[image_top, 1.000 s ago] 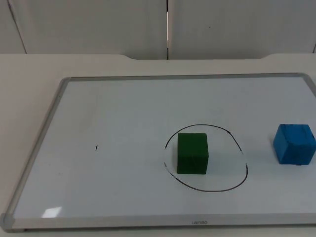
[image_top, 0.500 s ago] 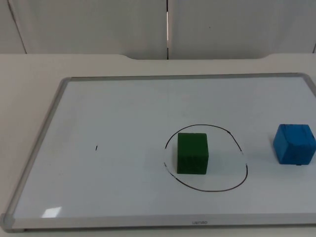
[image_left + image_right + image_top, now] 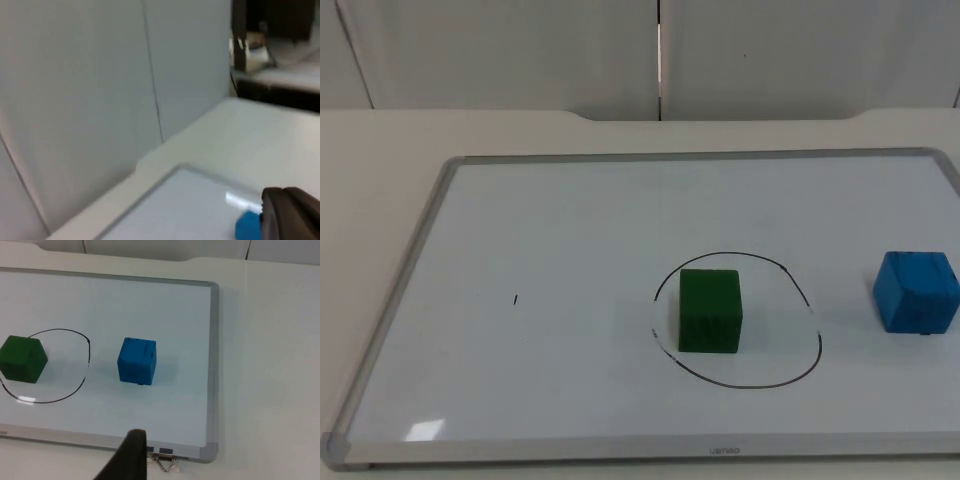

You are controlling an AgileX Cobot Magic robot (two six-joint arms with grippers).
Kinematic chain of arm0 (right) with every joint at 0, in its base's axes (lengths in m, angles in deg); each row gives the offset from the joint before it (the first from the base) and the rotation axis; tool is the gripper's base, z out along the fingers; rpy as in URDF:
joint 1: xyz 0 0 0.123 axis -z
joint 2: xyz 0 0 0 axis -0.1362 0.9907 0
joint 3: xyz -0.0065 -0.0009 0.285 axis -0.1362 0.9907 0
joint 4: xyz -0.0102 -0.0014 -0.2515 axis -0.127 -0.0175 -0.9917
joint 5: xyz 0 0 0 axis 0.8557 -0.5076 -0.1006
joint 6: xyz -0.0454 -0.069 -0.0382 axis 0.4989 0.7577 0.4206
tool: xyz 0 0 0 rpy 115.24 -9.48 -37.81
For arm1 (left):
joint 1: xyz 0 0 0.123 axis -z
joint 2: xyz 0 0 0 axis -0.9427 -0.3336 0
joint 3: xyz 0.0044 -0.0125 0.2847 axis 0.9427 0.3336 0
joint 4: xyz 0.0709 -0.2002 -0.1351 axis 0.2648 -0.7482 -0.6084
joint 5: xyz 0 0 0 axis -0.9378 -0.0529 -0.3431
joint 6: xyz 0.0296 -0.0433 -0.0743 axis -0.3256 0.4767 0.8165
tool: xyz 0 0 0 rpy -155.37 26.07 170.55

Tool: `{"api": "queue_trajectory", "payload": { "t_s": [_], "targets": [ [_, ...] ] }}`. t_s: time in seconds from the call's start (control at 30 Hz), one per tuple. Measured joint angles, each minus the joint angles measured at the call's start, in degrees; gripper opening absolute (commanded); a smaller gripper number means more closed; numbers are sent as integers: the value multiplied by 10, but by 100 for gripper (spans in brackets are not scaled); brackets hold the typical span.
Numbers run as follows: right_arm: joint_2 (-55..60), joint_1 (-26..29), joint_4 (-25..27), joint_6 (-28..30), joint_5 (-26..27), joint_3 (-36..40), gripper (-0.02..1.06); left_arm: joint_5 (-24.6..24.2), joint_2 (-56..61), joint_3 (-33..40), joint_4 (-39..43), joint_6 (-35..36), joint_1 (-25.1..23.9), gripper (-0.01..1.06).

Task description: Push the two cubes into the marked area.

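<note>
1 green cube (image 3: 709, 310), 1 blue cube (image 3: 916, 291)

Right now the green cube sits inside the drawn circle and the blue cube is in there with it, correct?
Not quite. The green cube is inside the drawn circle, but the blue cube sits outside it, toward the right arm's side, as the top view shows.

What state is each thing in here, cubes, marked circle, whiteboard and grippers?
Green cube: upright, inside the circle.
Blue cube: upright, outside the circle, on the board near its right edge.
Circle: holds the green cube alone.
Whiteboard: flat on the table.
Left gripper: raised near the partition wall.
Right gripper: beyond the board's edge.
</note>
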Motion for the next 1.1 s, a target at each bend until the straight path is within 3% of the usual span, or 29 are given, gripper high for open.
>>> {"api": "queue_trajectory", "payload": {
  "t_s": [0.03, 0.07, 0.2, 0.23, 0.3, 0.4, 0.57, 0.93, 1.1],
  "targets": [
    [0, 0, 0, 0, 0, 0, 105, -10, 6, 0, 60, 44, 0, 0],
    [0, 0, 0, 0, 0, 0, 105, -10, 6, 0, 60, 44, 0, 0],
    [0, 0, 0, 0, 0, 0, 105, -25, 28, 0, 287, 293, 0, 0],
    [0, 0, 0, 0, 0, 0, 105, -25, 28, 0, 287, 293, 0, 0],
    [0, 0, 0, 0, 0, 0, 105, -37, 42, 0, 388, 406, 0, 0],
    [0, 0, 0, 0, 0, 0, 105, -72, 67, 0, 473, 506, 0, 0],
    [0, 0, 0, 0, 0, 0, 105, -120, 103, 1, 500, 549, 0, 0],
    [0, 0, 0, 0, 0, 0, 105, -148, 198, 71, 506, 589, 0, 0],
    [0, 0, 0, 0, 0, 0, 105, -187, 262, 88, 517, 608, 0, 0]
  ]
}}
